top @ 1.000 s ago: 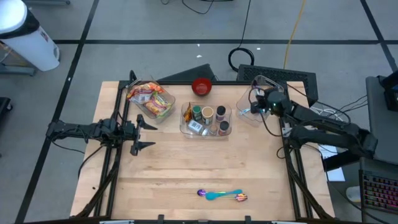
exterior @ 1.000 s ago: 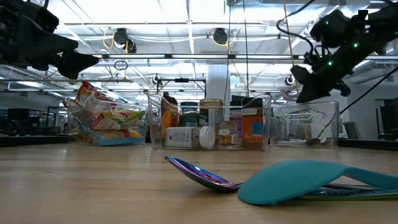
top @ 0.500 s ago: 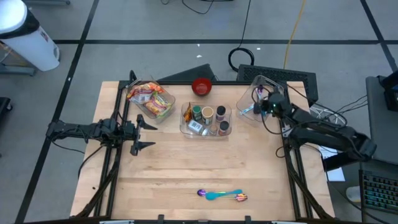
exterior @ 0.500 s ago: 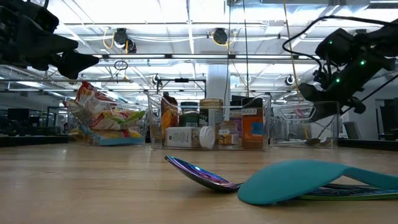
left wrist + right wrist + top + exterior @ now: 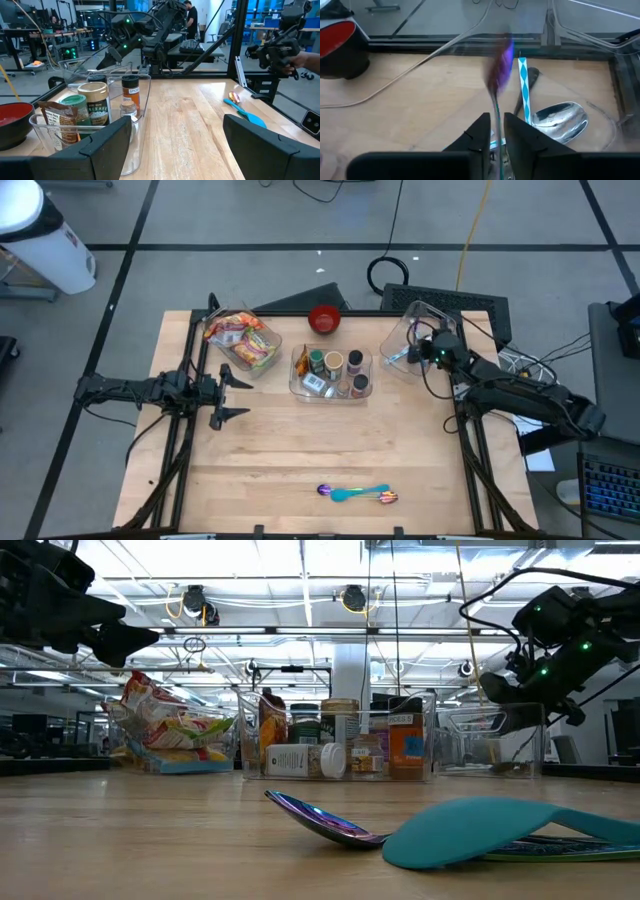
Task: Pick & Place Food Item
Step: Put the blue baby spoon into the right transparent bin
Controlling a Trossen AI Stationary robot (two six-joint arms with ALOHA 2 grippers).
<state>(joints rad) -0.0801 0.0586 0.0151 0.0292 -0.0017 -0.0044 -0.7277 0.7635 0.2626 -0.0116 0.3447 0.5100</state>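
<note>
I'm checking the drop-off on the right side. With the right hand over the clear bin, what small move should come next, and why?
Probably open the fingers wider. The right hand sits over the clear bin, its fingers nearly closed around a thin purple utensil, with a silver spoon already lying below.

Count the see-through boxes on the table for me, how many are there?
3. The snack box sits at the back left, the jar box in the middle, and the right box at the back right. None looks hidden.
</note>
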